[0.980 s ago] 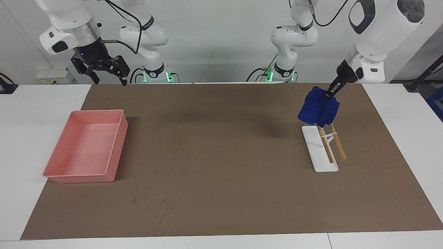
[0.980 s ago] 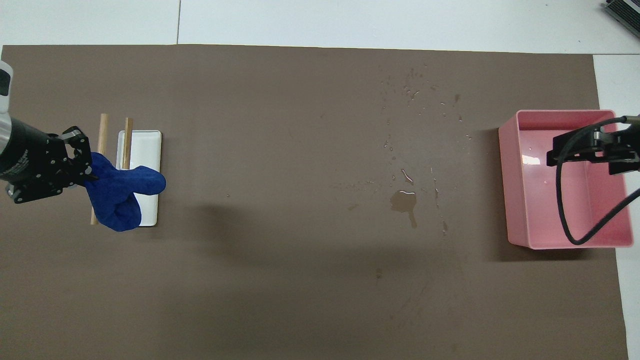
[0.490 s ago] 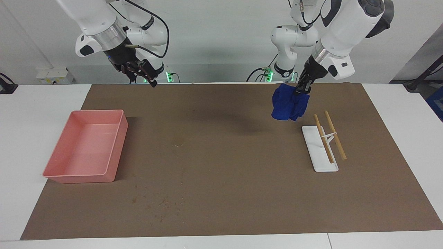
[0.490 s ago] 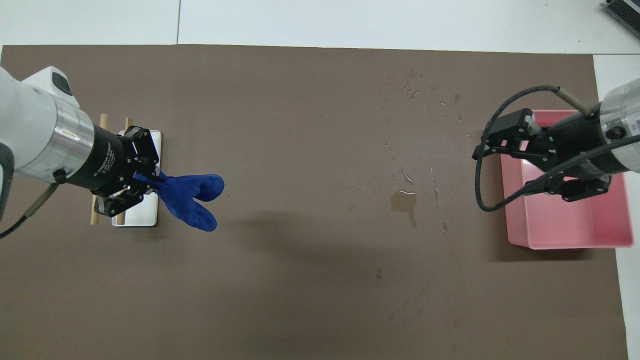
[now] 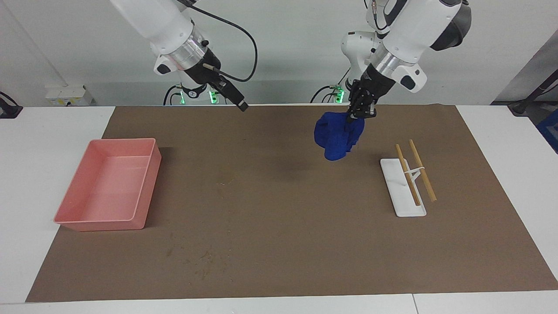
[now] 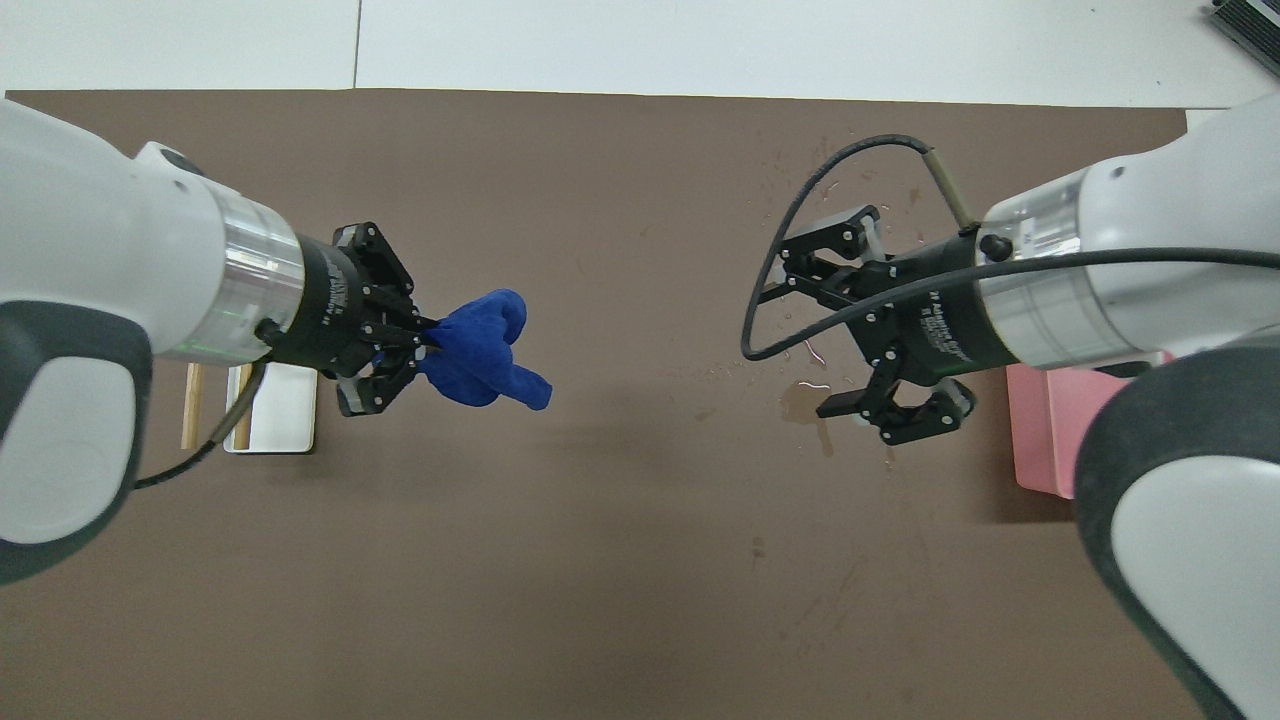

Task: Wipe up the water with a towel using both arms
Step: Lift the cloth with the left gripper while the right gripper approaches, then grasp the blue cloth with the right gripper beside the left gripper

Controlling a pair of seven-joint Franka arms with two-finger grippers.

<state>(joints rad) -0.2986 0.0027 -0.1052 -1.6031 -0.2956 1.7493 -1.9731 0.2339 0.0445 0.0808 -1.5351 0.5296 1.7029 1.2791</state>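
One pink tray [image 5: 109, 185] looks empty, I think; my left gripper's [image 5: 361, 114] jaws pinch the towel [image 5: 338, 134] hanging below, while my right gripper's [image 6: 845, 330] jaws gape wide.

We observe two glossy white jointed arms, each with a brushed silver ring at the wrist followed by a black collar bearing small white lettering. The left arm [image 6: 100, 290] shows dark grey panels on its casing, as does the right arm [image 6: 1150, 290]. Each ends in a black linkage-type gripper, the left gripper [image 6: 395, 340] and the right gripper [image 6: 850, 320], with visible pivot screws. Black cables loop from the wrists; green lights glow at both bases.
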